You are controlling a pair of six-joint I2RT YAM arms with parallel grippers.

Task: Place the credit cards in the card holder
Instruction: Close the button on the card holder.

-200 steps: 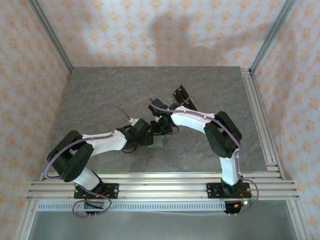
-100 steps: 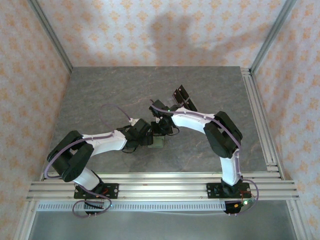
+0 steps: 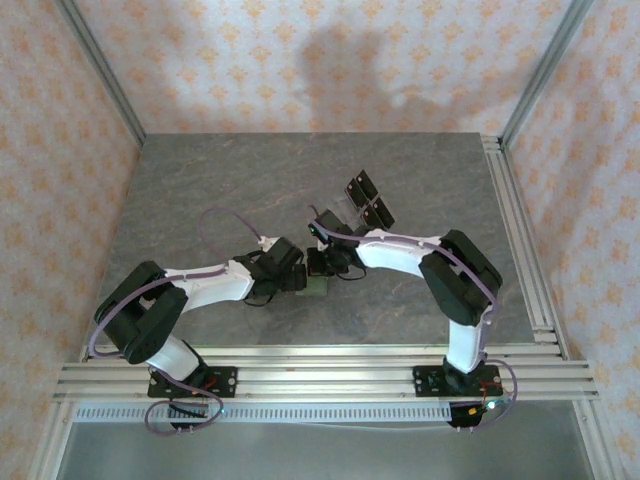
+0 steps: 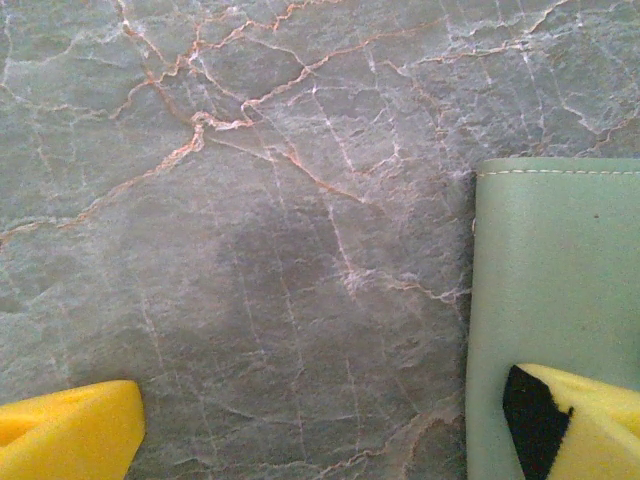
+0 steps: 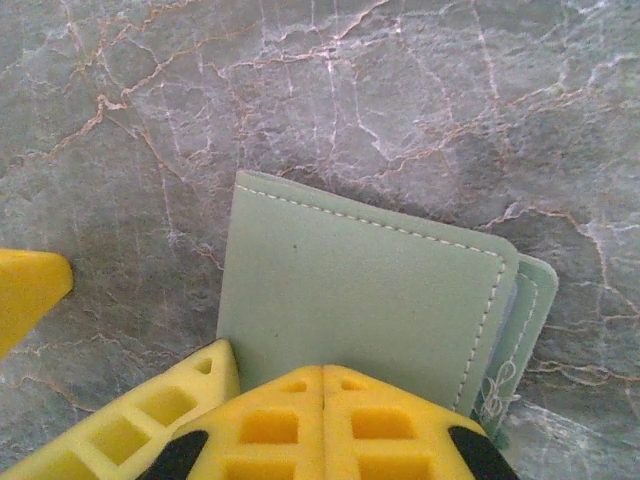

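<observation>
Stone tabletop (image 5: 400, 100), right claw (image 5: 322, 385) over card holder (image 5: 350, 290)

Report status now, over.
Left fingers open, one above the wallet. Right fingers shut over its near edge. Wallet folded, flat on table.

In the left wrist view the wallet (image 4: 555, 280) runs off the right and bottom edges. One finger (image 4: 585, 425) of the left gripper (image 4: 322, 405) covers a corner of it. Both fingers are cropped at the bottom edge.

In the right wrist view the right gripper (image 5: 322, 375) hides one edge of the wallet, and its fingers are also cropped at the bottom. The tab (image 5: 525, 320) is mostly tucked under the cover. A yellow tip (image 5: 25, 290) is cut by the left edge. The wallet lies folded, so its inside is hidden.

From above, both grippers cover most of the wallet. Just beyond them, dark flat pieces (image 3: 368, 200) are too small to identify.
</observation>
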